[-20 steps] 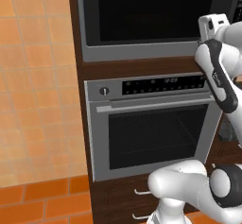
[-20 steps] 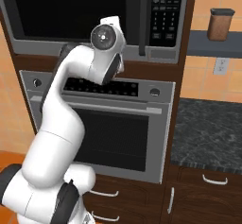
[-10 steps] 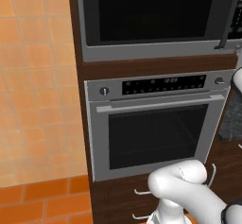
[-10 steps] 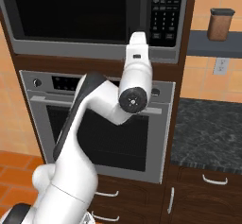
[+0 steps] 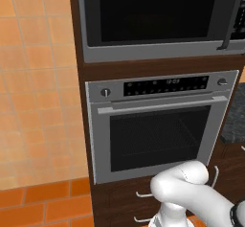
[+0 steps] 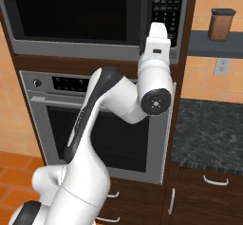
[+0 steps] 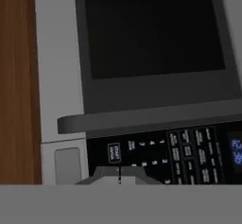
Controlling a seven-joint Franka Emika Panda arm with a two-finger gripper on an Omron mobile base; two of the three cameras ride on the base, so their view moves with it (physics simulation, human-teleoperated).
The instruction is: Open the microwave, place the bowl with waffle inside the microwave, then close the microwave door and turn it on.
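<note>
The microwave [image 6: 95, 17] sits built into the dark wood cabinet above the silver oven [image 5: 158, 125], its door [image 5: 153, 10] shut — the dark bar handle [image 7: 146, 116] lies along the button panel [image 7: 175, 157]. The gripper [image 7: 119, 176], fingers closed together on nothing, hangs just before the panel's lower buttons — contact unclear.

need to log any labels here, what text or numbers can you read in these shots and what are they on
Nothing reads clearly enough to quote.
Microwave button panel: white key legends and digits, too blurred to read in the hand view; specks in the right base view.
Blue lit digits at the panel's edge: cut off and blurred.
Oven display strip: pale marks, too small.
Brown canister on the shelf: no label seen.
</note>
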